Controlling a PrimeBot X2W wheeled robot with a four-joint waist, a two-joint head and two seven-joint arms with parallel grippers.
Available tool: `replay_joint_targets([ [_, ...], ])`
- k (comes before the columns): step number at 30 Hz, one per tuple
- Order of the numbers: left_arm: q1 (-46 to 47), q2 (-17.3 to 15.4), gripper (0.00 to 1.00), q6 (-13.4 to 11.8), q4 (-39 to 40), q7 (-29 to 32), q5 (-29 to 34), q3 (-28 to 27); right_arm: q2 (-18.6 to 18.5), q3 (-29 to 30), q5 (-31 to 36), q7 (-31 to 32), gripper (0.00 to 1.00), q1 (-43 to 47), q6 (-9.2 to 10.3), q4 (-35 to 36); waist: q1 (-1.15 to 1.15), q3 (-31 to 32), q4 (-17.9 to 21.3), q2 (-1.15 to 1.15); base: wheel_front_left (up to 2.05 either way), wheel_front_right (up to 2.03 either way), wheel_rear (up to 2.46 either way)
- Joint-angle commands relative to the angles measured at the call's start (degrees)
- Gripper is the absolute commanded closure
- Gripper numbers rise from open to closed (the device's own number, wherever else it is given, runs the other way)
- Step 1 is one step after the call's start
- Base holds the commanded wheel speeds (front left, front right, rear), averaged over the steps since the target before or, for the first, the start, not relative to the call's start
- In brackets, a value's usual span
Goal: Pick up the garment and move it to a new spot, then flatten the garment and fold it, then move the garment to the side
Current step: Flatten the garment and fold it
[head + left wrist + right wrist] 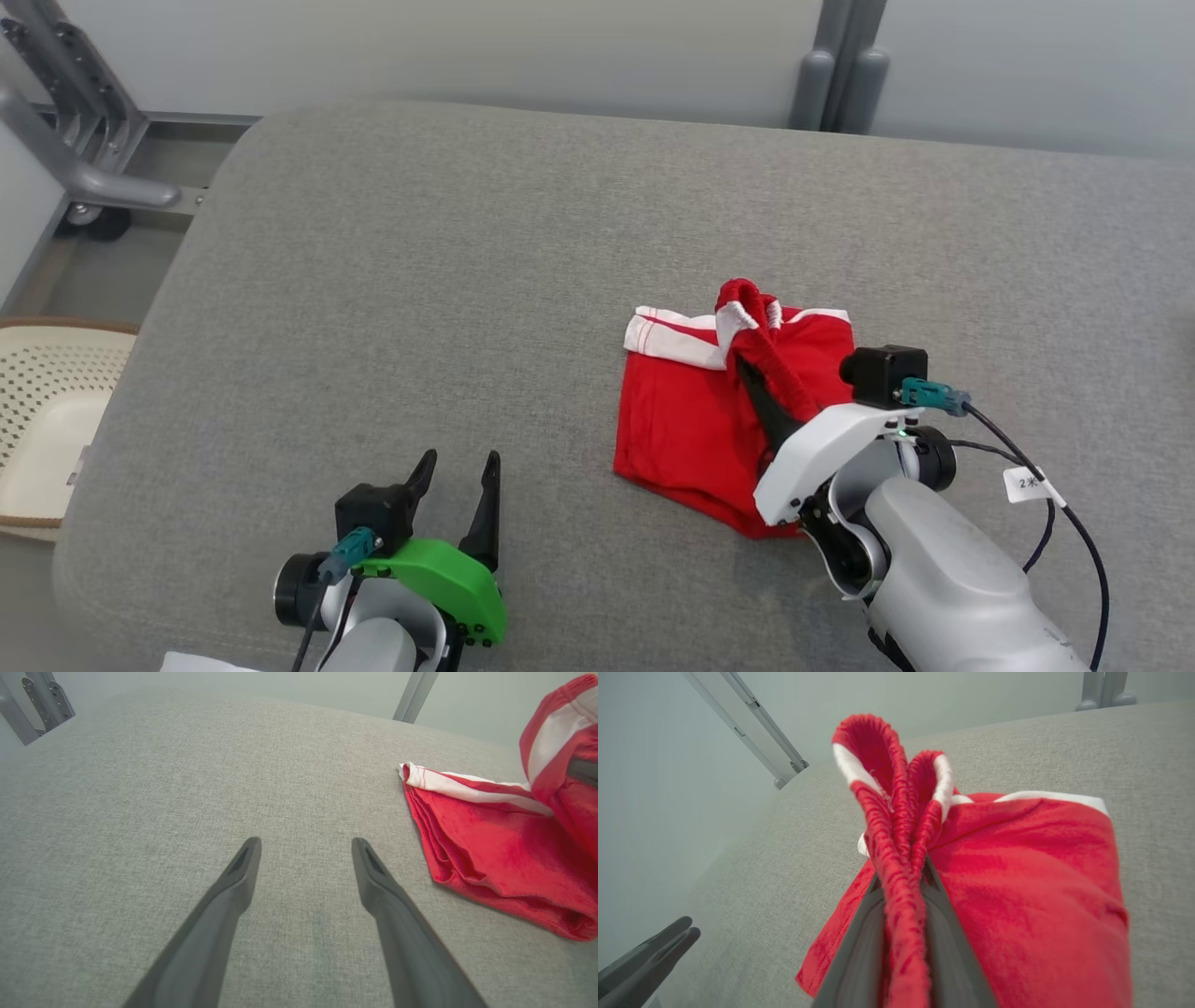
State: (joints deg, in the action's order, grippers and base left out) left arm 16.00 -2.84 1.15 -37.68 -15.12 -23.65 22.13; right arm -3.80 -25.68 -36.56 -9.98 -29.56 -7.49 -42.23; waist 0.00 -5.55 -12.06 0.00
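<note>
The garment (pixel 686 411) is a pair of red shorts with white trim, lying folded on the grey cushion (pixel 467 280). My right gripper (pixel 752 359) is shut on its bunched red waistband, which stands up in a loop above the fingers (pixel 859 952). The rest of the garment (pixel 1027 896) hangs and rests on the cushion. My left gripper (pixel 457 464) is open over bare fabric at the lower left, well apart from the garment (pixel 490 858). Its two dark fingers (pixel 233 891) have nothing between them.
A cream perforated basket (pixel 47 420) sits on the floor off the cushion's left edge. Grey metal frame parts (pixel 84 140) stand at the back left, and posts (pixel 836 75) at the back. The cushion extends widely to the left and far side.
</note>
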Motion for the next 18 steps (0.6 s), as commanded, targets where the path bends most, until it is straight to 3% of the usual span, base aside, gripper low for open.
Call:
replay_joint_targets([
  [1,-0.57,-0.16,0.00,-0.29,0.11,0.02,-0.45,0.51,0.11,-0.24,-0.23,-0.98,1.00,-1.32,0.02,-1.20,0.00,-0.13,-3.85,0.00,0.00,0.00,0.00],
  [9,-1.36,-0.15,0.00,-1.05,0.42,0.02,-1.59,2.15,0.50,-0.47,-0.33,-3.05,1.00,-4.55,0.02,-8.14,0.00,-0.89,-9.16,0.00,0.00,0.00,0.00],
  [11,-1.46,-0.14,0.00,-1.15,0.90,0.02,-1.53,2.37,0.59,-0.25,-0.74,-3.66,0.00,-5.30,0.02,-9.35,0.00,-1.05,-9.67,0.00,0.00,0.00,0.00],
  [18,-2.17,-0.14,0.00,-1.85,1.34,0.03,-0.93,1.20,0.69,-0.21,-2.06,-4.95,0.00,-5.92,0.02,-8.88,0.00,-0.86,-8.49,0.00,0.00,0.00,0.00],
])
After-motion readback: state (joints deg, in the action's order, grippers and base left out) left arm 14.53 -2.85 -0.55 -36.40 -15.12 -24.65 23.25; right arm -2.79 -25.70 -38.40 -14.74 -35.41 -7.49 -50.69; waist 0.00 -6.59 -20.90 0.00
